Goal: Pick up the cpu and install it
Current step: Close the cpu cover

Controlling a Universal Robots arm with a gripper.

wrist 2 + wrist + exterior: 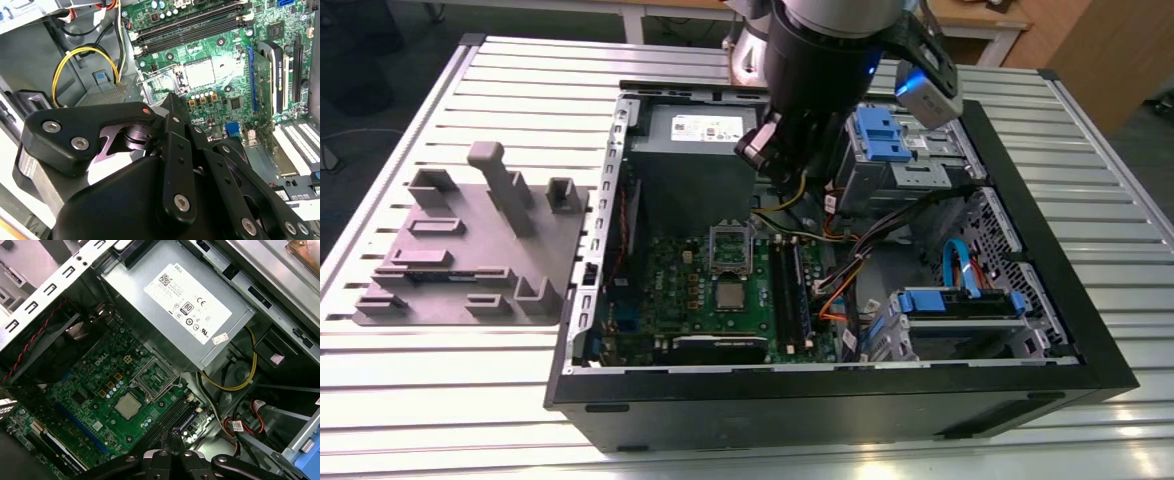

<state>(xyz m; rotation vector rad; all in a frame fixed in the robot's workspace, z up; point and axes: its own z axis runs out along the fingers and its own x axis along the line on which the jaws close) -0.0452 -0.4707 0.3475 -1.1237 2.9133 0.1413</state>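
Although much of the second wrist view is blocked by the gripper (171, 98), its jaws are seen closed together with nothing between them, above the motherboard (225, 55). One cpu (127, 405) is seen lying flat on that green board, just beside one raised retention frame (157, 376). One power supply (700, 125) is partly hidden by the arm (821, 60). One grey fixture (467, 250) is set on the desk (400, 400).

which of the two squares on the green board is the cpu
The cpu is the solid silvery square farther from the grey box; the other is an open metal frame.
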